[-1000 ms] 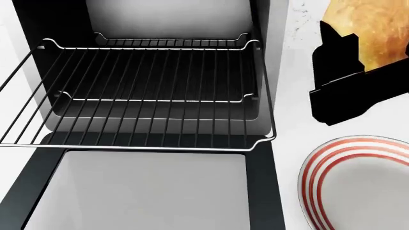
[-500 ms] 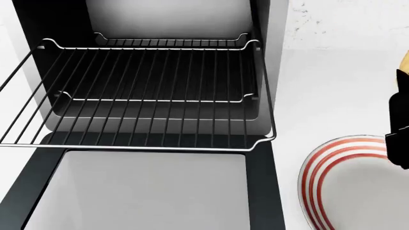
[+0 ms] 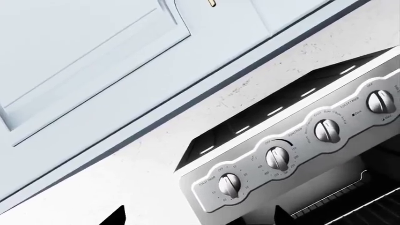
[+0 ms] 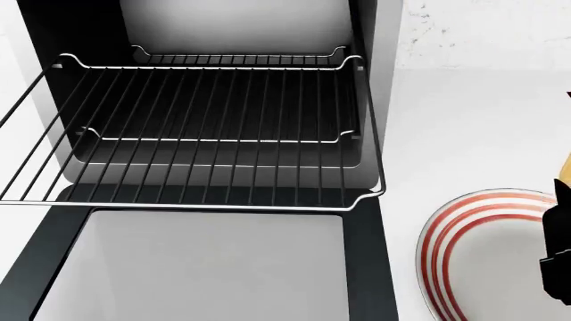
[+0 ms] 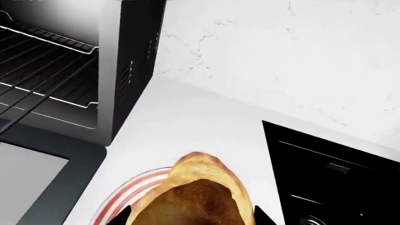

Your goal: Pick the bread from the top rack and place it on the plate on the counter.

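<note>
The bread (image 5: 198,190), a golden roll with a browner middle, sits between the fingertips of my right gripper (image 5: 192,220), which is shut on it. It hangs above the near edge of the red-ringed plate (image 5: 127,195) on the white counter (image 5: 187,126). In the head view the plate (image 4: 473,227) lies at the lower right, and only a black piece of the right gripper (image 4: 558,261) shows at the frame's edge over it. The top rack (image 4: 196,134) is pulled out of the oven and bare. My left gripper (image 3: 198,220) is open, with nothing between its fingers, facing the oven's knob panel (image 3: 293,150).
The open oven door (image 4: 205,267) juts out below the rack. A second rack (image 4: 214,150) shows through the bars. A glossy black cooktop (image 5: 337,178) borders the counter on the plate's far side. Pale cabinets (image 3: 93,51) stand beyond the left gripper.
In the head view the right gripper has carried the bread from the upper right down and to the right, until it has almost left the frame over the plate. The rack and plate have not moved.
</note>
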You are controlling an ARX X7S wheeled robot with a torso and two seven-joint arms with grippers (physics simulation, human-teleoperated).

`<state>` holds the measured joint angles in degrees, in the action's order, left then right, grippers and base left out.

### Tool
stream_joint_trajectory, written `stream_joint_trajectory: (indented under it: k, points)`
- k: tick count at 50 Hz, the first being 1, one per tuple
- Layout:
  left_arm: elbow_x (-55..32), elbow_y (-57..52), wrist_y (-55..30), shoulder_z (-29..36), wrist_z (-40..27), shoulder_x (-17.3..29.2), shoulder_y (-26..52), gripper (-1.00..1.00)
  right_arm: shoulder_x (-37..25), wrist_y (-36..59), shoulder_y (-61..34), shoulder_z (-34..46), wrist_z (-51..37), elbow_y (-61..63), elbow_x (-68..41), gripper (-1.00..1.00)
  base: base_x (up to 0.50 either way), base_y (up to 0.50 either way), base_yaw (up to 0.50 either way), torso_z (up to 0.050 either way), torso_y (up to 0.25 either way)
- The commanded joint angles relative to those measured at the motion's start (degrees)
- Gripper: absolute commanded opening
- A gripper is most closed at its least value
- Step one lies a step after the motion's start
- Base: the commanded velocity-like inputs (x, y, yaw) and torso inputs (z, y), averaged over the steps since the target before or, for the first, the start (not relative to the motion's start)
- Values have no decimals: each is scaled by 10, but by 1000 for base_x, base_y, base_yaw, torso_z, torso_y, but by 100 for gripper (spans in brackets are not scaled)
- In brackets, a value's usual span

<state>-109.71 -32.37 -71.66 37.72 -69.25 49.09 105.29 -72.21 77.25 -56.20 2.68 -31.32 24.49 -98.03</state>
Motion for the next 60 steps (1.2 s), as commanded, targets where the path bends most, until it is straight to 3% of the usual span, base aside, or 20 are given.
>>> stream_joint_trajectory:
  k: [1, 15, 34, 53, 54, 60]
  points:
    - [15, 0, 12, -11, 14, -12, -1, 100, 10, -20, 83, -39, 52, 3, 59, -100, 0, 0, 0, 0, 0]
    - [3, 6, 11, -2, 5, -16, 15, 100, 34, -60, 172, -50, 86, 0, 119, -100, 0, 0, 0, 0, 0]
    - [0, 10, 11, 9, 0, -22, 25, 100, 57, -44, 148, -17, 45, -13, 90, -100, 0, 0, 0, 0, 0]
    - [-7, 10, 12, 13, -2, -17, 34, 100, 73, -66, 157, 4, 82, -31, 145, -100, 0, 0, 0, 0, 0]
    - [-7, 10, 12, 13, -2, -16, 34, 100, 73, -66, 156, 3, 80, -30, 142, 100, 0, 0, 0, 0, 0]
    - [-7, 10, 13, 15, -2, -17, 35, 100, 71, -71, 164, -1, 79, -28, 141, 100, 0, 0, 0, 0, 0]
